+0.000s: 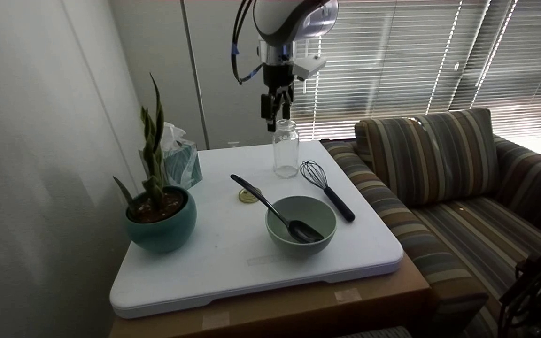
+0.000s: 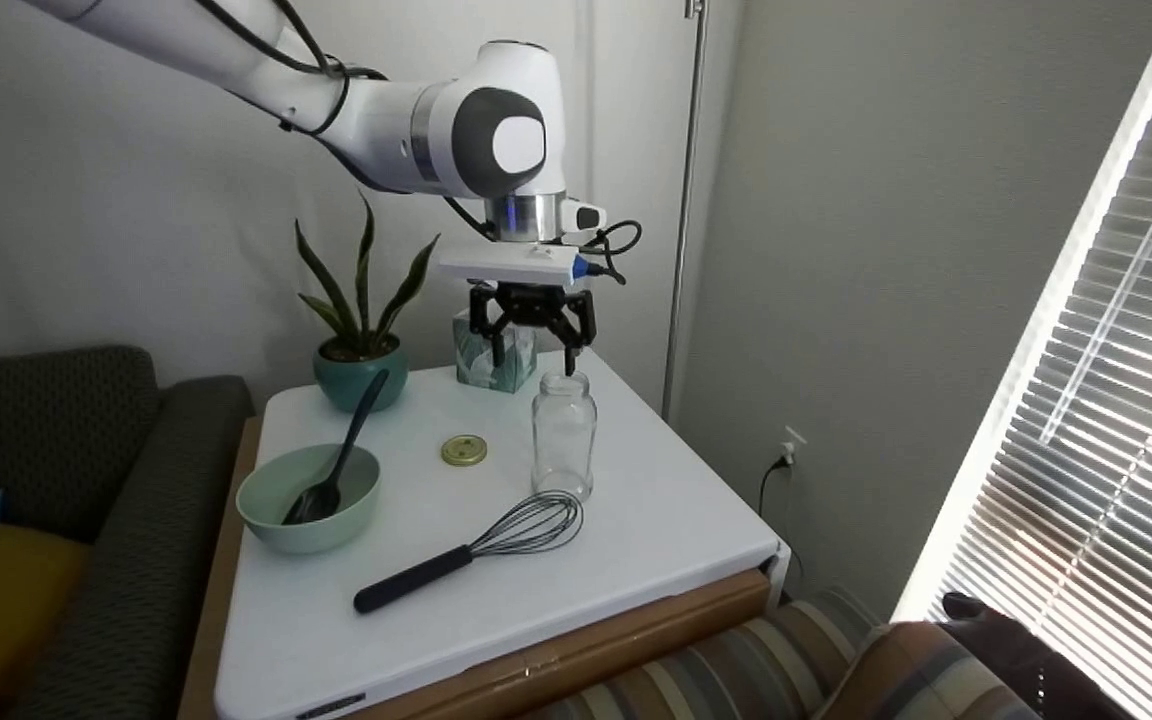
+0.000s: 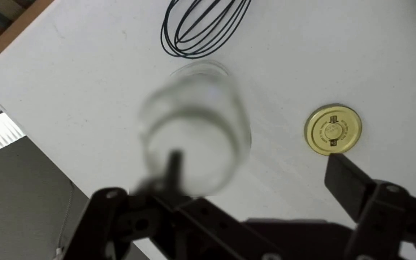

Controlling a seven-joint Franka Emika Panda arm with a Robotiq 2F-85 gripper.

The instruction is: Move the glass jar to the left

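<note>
Clear cylindrical glass jar (image 2: 564, 440) probably slick, breakable; clasp its narrower neck (image 2: 564, 388) gently; black two-fingered pincer (image 2: 534, 364) spread, empty.

All views down onto tabletop (image 2: 651, 500)

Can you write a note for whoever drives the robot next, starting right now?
Gripper: open, holding nothing; one finger over or inside the mouth of the glass jar, can't tell which.
Jar: upright and lidless on the white table, close to the whisk; the gold lid lies apart from it.
Done: gripper is at the jar, no grip yet.
To do: probably centre over the jar, grip it, move it left.
</note>
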